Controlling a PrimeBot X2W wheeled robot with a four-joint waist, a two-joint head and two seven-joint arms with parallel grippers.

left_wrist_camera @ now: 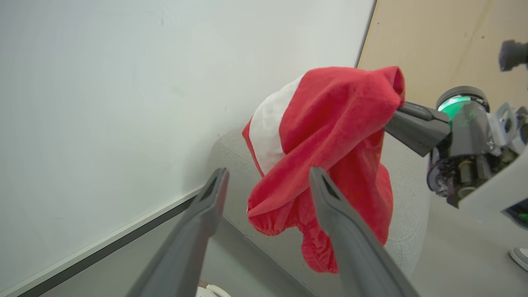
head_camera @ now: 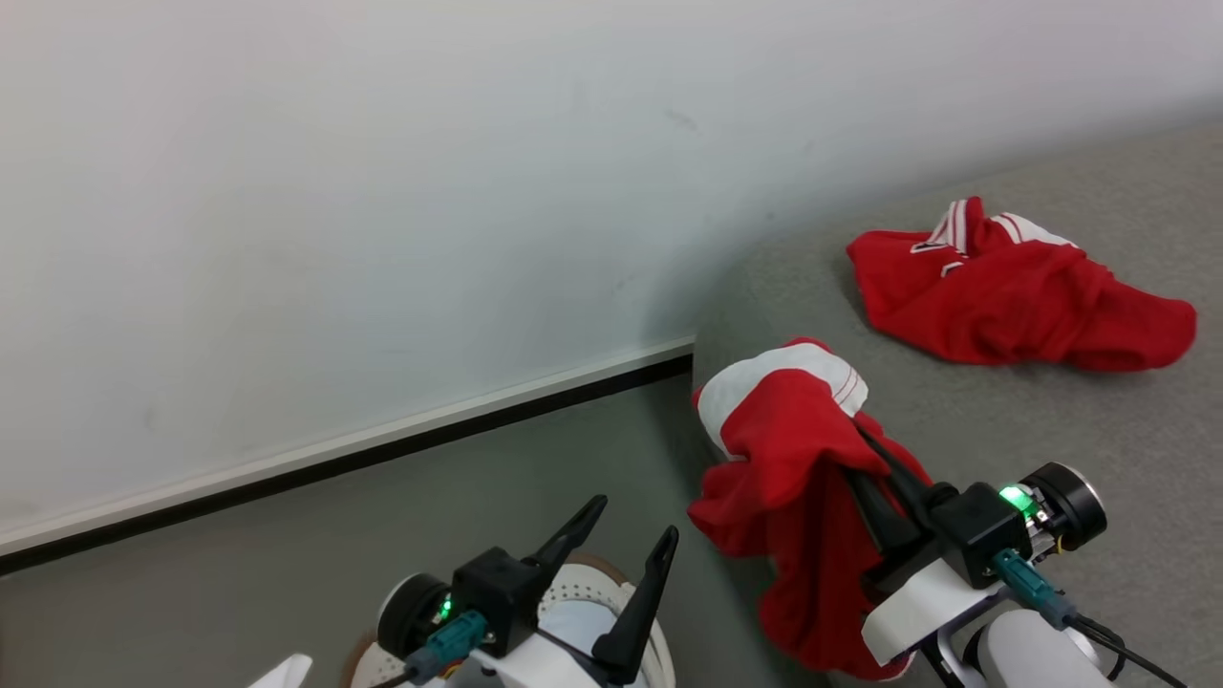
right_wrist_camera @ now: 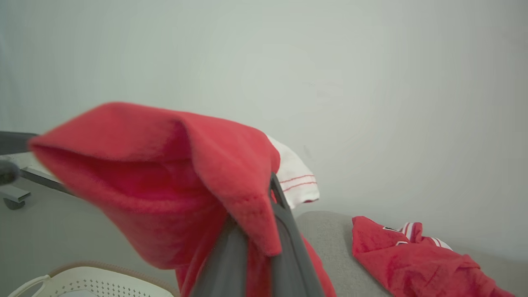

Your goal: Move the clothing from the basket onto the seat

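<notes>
— While the right gripper [head_camera: 865, 468] is up by the corner of the seat [head_camera: 1099, 430], what's it actually got hold of?

— It's got a red-and-white garment [head_camera: 783, 449]. Both long fingers are squeezed together on a fold of the red fabric. You can see it pinched between them in the right wrist view, and the rest droops off them in a bunch. The white panel with thin red stripes sits up top, on the side facing the wall [head_camera: 382, 191].

— So is it on the seat?

— Nope, it's in the air. In the head view it hangs across the seat's rounded left edge, partly over the grey upholstery and partly over the floor [head_camera: 382, 535]. In the left wrist view the lower hem dangles free in front of that corner. I can't tell if any of it brushes the upholstery.

— And the other arm?

— The left gripper [head_camera: 632, 519] is low in the head view with its fingers spread wide and nothing between them. It's just left of the hanging garment, not touching it.

— Where's the basket?

— The basket [right_wrist_camera: 107, 280] is down low under the left gripper, with its white perforated wall and brown rim peeking out.

— Any other clothes?

— Yep, a second red garment [head_camera: 1013, 296] lies crumpled on the seat further back, with a white-striped bit at its top. It's well apart from the held one.
</notes>
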